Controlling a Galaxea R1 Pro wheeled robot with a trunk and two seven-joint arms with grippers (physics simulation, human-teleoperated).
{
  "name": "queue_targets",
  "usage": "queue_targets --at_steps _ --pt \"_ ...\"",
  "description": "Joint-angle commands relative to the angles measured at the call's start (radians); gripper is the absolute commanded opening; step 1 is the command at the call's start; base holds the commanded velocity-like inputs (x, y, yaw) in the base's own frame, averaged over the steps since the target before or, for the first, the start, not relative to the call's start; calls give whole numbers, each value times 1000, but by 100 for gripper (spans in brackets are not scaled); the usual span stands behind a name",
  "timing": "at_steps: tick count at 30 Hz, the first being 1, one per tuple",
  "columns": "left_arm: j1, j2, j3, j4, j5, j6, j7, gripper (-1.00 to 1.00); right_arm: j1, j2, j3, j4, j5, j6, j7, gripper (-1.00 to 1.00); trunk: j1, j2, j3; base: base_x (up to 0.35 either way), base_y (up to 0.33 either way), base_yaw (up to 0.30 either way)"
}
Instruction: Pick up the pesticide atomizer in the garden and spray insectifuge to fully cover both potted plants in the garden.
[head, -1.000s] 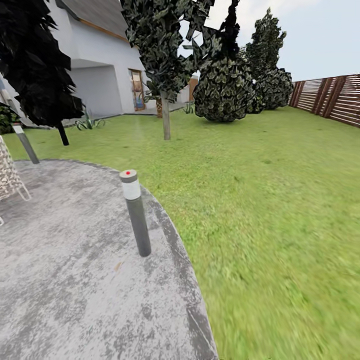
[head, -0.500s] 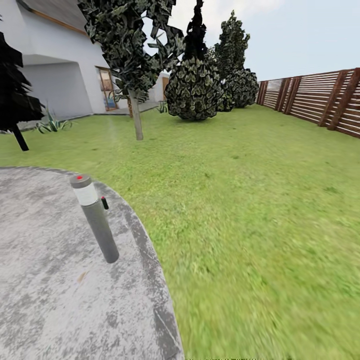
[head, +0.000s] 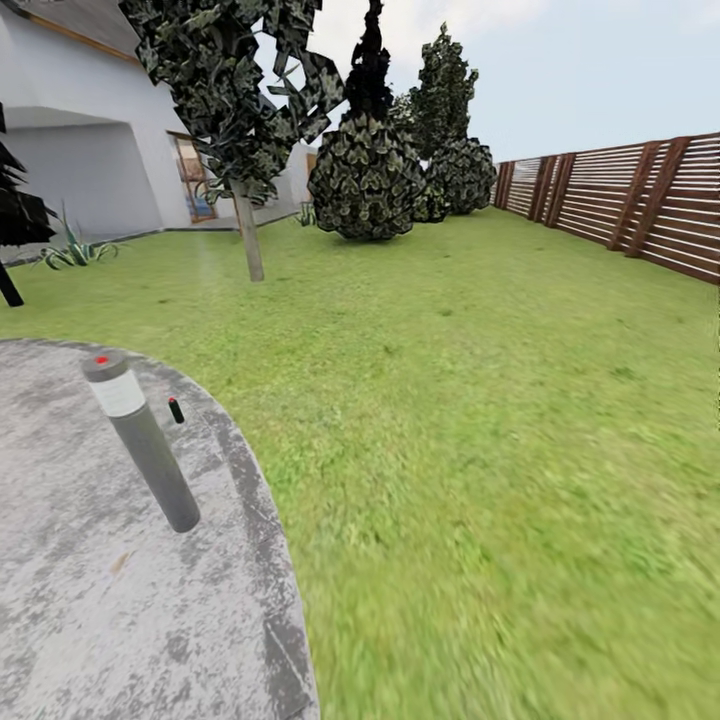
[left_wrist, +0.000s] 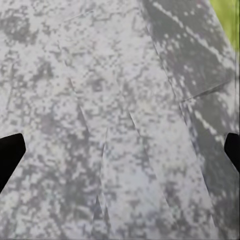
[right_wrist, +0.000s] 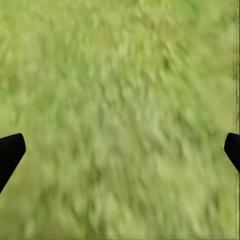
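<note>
Searching: a tiny dark bottle (head: 176, 409) stands on the mottled grey patio (head: 90, 620); both grippers spread, empty; approach next.

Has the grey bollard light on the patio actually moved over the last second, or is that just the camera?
No. The bollard light slides leftward in the head view, but the patio edge and the trees slide with it; the camera turned, not the post.

Grey bollard light (head: 140, 440); white house (head: 90, 150)
</note>
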Motion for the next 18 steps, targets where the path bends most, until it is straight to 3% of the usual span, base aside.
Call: queue_targets --at_steps 1,18 --pt "0 0 0 0 1 -3 0 100 -1 0 0 1 0 -3 0 100 0 0 -1 0 -272 -1" --pt "0 0 0 1 1 -3 0 100 -1 0 -3 33 -1 -4 -2 100 0 0 -1 20 -272 0"
